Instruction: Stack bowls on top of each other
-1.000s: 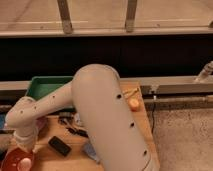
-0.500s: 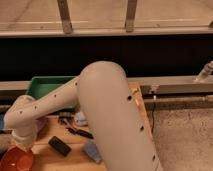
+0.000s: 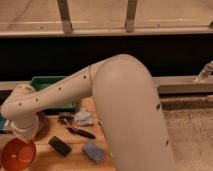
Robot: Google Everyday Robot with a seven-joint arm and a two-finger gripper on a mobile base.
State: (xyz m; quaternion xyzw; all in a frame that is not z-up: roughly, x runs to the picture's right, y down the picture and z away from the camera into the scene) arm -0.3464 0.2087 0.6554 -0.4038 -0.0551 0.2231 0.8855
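The glossy orange-red bowl [image 3: 17,153] is held up above the front left corner of the wooden table. The dull purple bowl [image 3: 42,121] lies just behind it, mostly hidden by my arm. My gripper [image 3: 23,131] is at the end of the white arm, closed on the far rim of the orange-red bowl and in front of the purple one. The wrist housing hides its fingertips.
A green rectangular tray [image 3: 48,83] stands at the back left. A crumpled white item [image 3: 82,118], a black tool [image 3: 76,131], a black block [image 3: 59,145] and a blue sponge [image 3: 93,151] lie mid-table. My bulky arm [image 3: 125,110] covers the table's right half.
The arm's elbow has swung right and nearer the camera. The wrist has stayed over the orange-red bowl, which now shows a little more fully.
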